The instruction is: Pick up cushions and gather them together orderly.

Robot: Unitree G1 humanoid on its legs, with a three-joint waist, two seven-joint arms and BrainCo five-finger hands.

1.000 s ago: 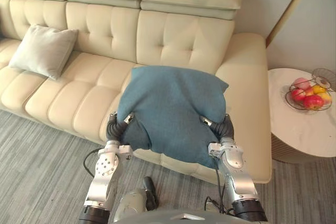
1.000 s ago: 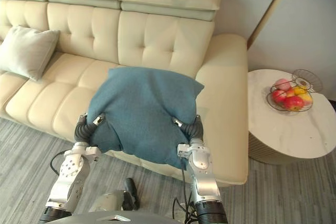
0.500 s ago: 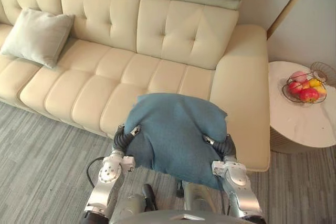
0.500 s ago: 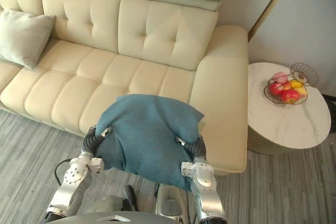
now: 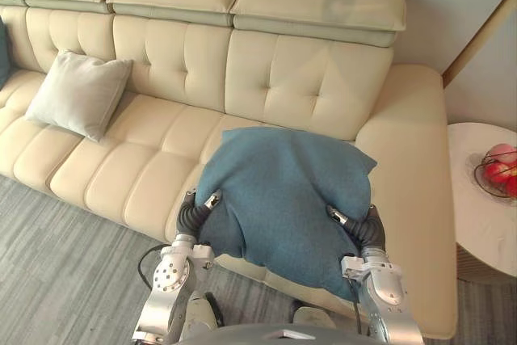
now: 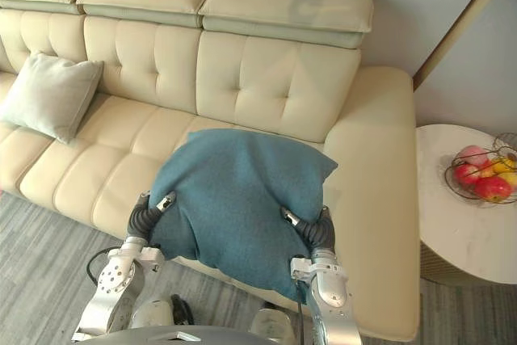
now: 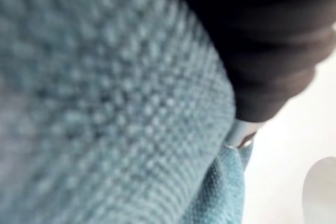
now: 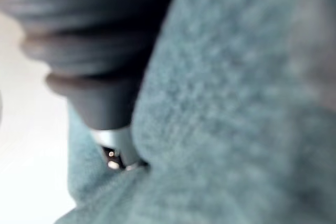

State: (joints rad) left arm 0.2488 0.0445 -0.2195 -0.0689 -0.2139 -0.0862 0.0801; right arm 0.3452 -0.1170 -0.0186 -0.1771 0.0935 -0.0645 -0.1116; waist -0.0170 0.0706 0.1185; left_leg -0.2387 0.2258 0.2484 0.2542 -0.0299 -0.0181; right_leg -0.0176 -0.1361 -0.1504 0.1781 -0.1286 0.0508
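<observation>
A cream sofa (image 5: 129,169) bears a pale grey cushion (image 5: 79,93) leaning against its backrest at the left.

At 12 o'clock, 1 cushion (image 5: 283,191) sits between my left hand (image 5: 194,212), at its 8 o'clock edge, and my right hand (image 5: 367,228), at its 4 o'clock edge, over the front of the sofa (image 5: 299,78). The 2nd cushion (image 5: 78,94) leans against the sofa's backrest at 10 o'clock. At 3 o'clock, beside the sofa's arm, stands the side table (image 6: 468,232) with the fruit basket (image 6: 485,175) on it.
</observation>
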